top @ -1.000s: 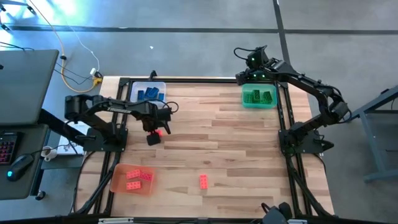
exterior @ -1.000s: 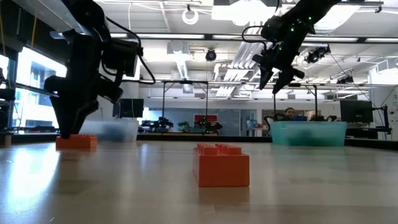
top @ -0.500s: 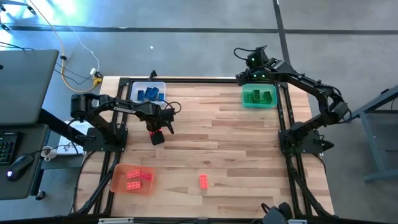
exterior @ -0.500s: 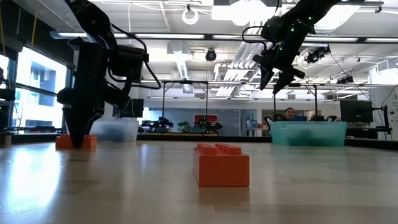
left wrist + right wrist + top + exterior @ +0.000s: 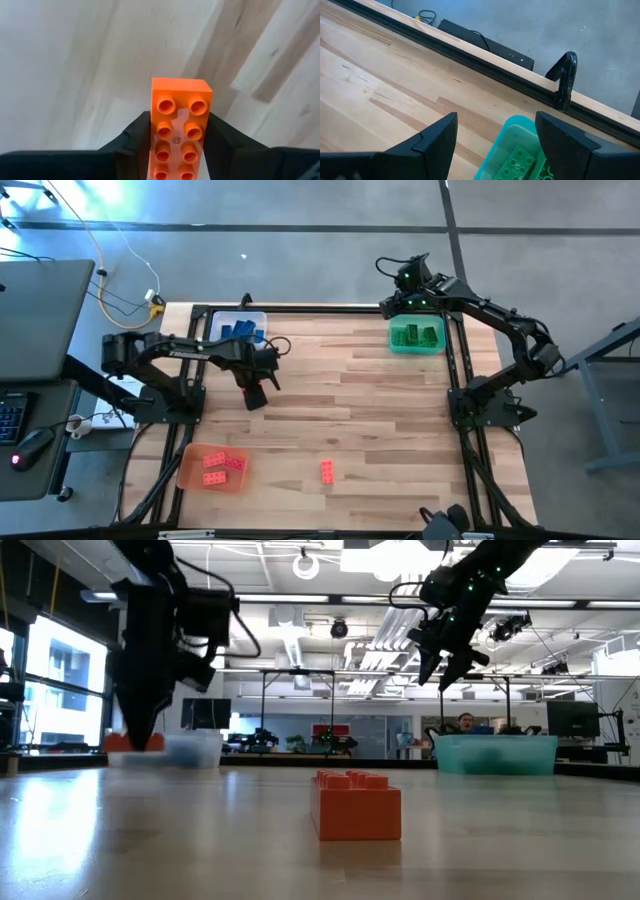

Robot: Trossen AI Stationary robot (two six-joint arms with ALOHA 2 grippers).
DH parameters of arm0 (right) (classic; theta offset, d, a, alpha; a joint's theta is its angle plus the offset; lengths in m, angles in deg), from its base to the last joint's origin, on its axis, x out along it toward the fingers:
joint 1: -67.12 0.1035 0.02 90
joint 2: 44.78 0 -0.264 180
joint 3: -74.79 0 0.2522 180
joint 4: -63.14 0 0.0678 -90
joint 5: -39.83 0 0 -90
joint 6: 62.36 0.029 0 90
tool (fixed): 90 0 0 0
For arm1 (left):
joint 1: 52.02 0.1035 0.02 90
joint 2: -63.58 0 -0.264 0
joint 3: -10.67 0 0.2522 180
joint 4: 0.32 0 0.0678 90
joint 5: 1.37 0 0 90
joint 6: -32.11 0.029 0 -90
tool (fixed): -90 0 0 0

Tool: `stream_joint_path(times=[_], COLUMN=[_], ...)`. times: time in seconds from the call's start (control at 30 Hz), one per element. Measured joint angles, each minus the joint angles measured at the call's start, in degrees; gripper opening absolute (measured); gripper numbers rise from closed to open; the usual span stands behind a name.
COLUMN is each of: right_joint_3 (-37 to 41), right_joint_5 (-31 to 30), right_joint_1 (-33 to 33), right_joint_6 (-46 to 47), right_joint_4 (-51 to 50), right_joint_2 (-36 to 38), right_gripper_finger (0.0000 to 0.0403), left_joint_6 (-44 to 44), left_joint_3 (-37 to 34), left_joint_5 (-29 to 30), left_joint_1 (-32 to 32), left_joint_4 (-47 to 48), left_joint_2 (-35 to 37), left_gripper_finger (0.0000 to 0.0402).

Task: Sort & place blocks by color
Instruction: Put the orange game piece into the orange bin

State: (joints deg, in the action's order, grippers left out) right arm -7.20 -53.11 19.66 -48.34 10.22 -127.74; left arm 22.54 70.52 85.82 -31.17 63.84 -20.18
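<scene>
My left gripper (image 5: 254, 388) is at the table's left middle, shut on an orange studded brick (image 5: 180, 97), which hangs just above the table in the low view (image 5: 133, 742). My right gripper (image 5: 495, 140) is open and empty, high above the green tray (image 5: 416, 337) at the far right, which holds green bricks (image 5: 520, 162). Another orange brick (image 5: 327, 471) lies flat on the table near the front edge, and it shows large in the low view (image 5: 356, 806). My left gripper pinches the orange brick's two long sides (image 5: 153, 131) between its two fingers. The fingers point down from above and lie across the brick, with its studded top facing the wrist camera. The brick is level and lifted clear of the table (image 5: 133, 742).
A clear tray (image 5: 240, 330) with blue bricks stands at the far left. An orange tray (image 5: 213, 468) with orange bricks stands at the near left. A black frame (image 5: 330, 308) and a clamp (image 5: 563, 82) run along the far edge. Bare wood fills the middle.
My left gripper has come down over the orange brick on the table, taken hold of it and risen a little. The brick lay on the table before and now hangs clear of it.
</scene>
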Motion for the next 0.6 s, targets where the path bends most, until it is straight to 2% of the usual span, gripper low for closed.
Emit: stream_joint_path(times=[0.3,0.47,0.6], right_joint_3=[0.0,0.0,0.0], right_joint_5=[0.6,3.6,5.3], right_joint_1=[3.0,7.1,11.2], right_joint_6=[0.5,2.8,6.4], right_joint_4=[0.1,0.1,0.1], right_joint_2=[0.0,0.0,0.0], right_gripper_finger=[0.0243,0.0242,0.0242], left_joint_6=[-6.3,-6.9,-12.1], left_joint_3=[7.5,8.3,8.3], left_joint_5=[-1.5,-1.5,-2.0], left_joint_1=[-6.4,-13.1,-18.3], left_joint_4=[7.3,9.6,10.5], left_joint_2=[6.2,10.9,13.9], left_gripper_finger=[0.011,0.011,0.011])
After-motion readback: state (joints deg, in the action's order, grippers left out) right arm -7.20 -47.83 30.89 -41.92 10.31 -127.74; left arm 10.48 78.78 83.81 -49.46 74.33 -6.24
